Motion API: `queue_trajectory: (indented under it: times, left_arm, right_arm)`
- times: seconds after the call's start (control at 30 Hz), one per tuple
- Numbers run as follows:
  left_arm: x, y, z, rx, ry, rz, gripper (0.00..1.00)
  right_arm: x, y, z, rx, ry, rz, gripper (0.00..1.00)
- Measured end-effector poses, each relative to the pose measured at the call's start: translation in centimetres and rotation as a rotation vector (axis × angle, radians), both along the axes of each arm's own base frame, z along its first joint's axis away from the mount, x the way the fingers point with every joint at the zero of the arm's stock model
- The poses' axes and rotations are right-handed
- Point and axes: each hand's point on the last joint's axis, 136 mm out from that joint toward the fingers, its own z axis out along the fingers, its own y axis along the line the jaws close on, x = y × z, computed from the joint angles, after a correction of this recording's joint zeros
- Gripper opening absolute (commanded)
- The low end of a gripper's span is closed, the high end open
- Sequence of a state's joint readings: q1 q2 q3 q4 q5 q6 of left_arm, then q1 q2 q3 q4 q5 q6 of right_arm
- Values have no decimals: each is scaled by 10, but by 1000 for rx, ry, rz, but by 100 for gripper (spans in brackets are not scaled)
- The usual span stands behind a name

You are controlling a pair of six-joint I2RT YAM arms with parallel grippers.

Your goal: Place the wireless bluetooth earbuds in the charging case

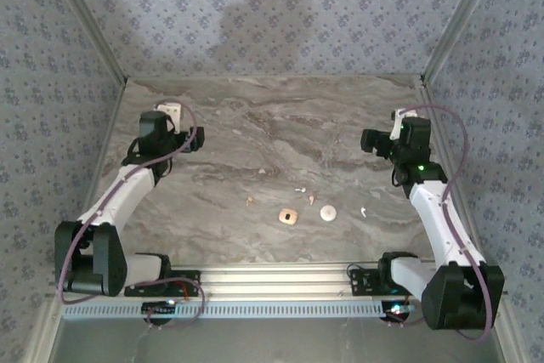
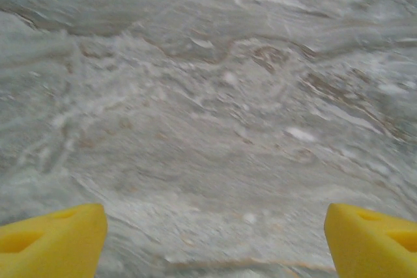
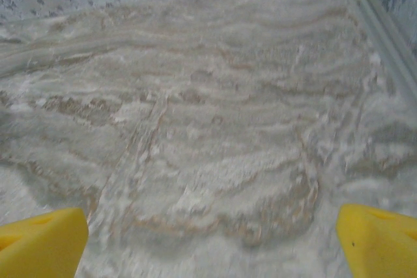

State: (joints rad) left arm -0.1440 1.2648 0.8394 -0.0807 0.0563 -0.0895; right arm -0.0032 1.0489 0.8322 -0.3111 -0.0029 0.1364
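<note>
Several tiny pale earbuds (image 1: 299, 190) lay scattered across the middle of the marble-patterned table (image 1: 255, 116), every one loose on the surface. Far left, the left gripper (image 2: 215, 226) hung over bare tabletop, well apart from them, its yellow fingers (image 2: 58, 236) spread wide with nothing between.

Moving right, the leftmost earbud (image 1: 249, 201) sat alone, with another farther back. Then came a pair near the centre, a tan rounded-square piece (image 1: 288, 217) in front of them and a white round disc (image 1: 328, 212) just beside that. The rightmost earbud (image 1: 364, 211) lay past the disc. Whether either of those two pieces was the charging case, I couldn't tell. Far right, the right gripper (image 3: 212, 226) was just as wide and just as empty.

Those buds looked feather-light, hard and smooth, likely to skitter or pop out of a pinch. A slow squeeze across the body, fingertips down at the table, seemed the way. Nothing blocked the approach, though the tan piece and the disc crowded the centre pair.
</note>
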Motion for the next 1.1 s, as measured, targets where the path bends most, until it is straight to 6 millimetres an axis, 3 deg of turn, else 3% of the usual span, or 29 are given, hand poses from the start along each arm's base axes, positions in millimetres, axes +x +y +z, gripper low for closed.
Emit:
queue_trajectory:
  times: [0.13, 0.33, 0.57, 0.77, 1.1]
  left_arm:
    - [-20, -21, -10, -23, 113, -37, 86]
    - [-40, -43, -25, -49, 266, -66, 85]
    - [-61, -72, -55, -80, 421, -101, 83]
    - [-66, -76, -67, -117, 486, -76, 82]
    - [-70, -77, -76, -141, 537, -48, 82]
  right_arm:
    - [-21, 12, -6, 69, 115, -9, 100]
    - [-47, 56, -22, 81, 290, 70, 100]
    - [-64, 90, -58, 26, 509, 134, 92]
    - [-71, 102, -85, 9, 654, 140, 82]
    - [-79, 118, -116, 18, 831, 162, 76]
